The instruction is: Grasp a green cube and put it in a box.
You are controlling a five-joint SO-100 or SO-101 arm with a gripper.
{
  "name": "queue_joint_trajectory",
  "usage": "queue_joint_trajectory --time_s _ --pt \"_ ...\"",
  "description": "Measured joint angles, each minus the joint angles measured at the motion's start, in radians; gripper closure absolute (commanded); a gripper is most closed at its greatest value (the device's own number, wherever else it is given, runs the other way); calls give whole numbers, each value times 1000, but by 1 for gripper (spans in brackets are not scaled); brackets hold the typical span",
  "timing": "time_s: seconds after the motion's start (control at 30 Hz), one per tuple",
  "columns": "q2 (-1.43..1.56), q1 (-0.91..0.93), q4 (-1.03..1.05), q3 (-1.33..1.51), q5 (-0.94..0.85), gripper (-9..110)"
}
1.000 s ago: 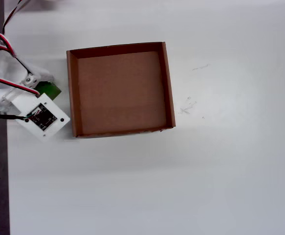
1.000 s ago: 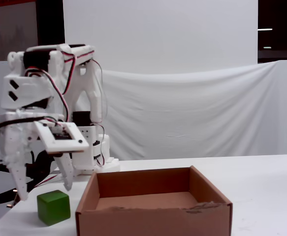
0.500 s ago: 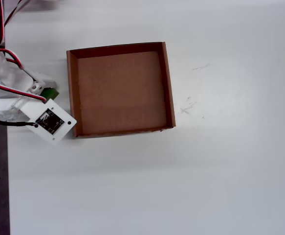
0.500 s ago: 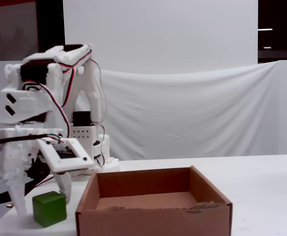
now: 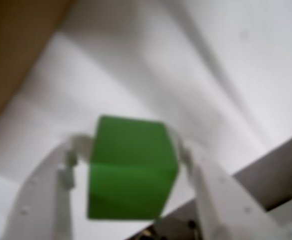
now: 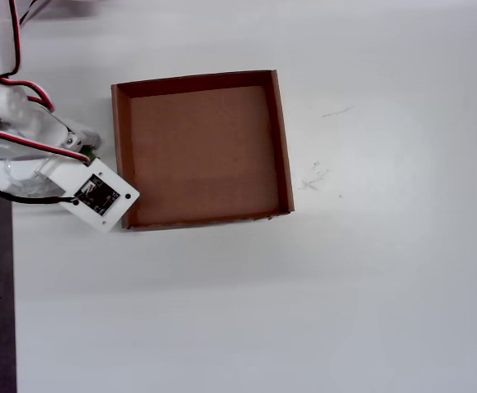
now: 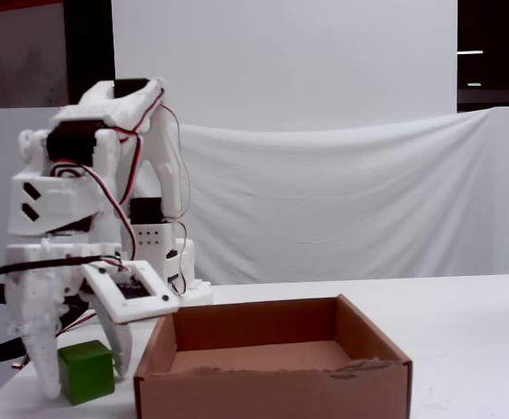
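Observation:
The green cube (image 5: 131,170) sits between my two white fingers in the wrist view, slightly tilted. The right finger presses its side and the left fingertip meets it near the top. In the fixed view my gripper (image 7: 86,384) closes around the cube (image 7: 85,372) on the table, just left of the box (image 7: 271,388). From overhead only a sliver of the cube (image 6: 94,153) shows under the wrist, beside the brown box's left wall (image 6: 121,155). The box is empty. Its brown wall (image 5: 15,45) fills the top left of the wrist view.
The white table's left edge (image 6: 12,311) runs close beside the arm, with dark floor beyond. The arm's wrist board (image 6: 99,193) overhangs the box's lower left corner. A white cloth backdrop (image 7: 341,201) hangs behind the table.

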Motion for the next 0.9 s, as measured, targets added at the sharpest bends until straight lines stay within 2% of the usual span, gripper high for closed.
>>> queue_joint_trajectory --time_s 0.53,0.9 --pt "43 0 -9 44 -6 86" --pt "118 0 44 46 -11 87"
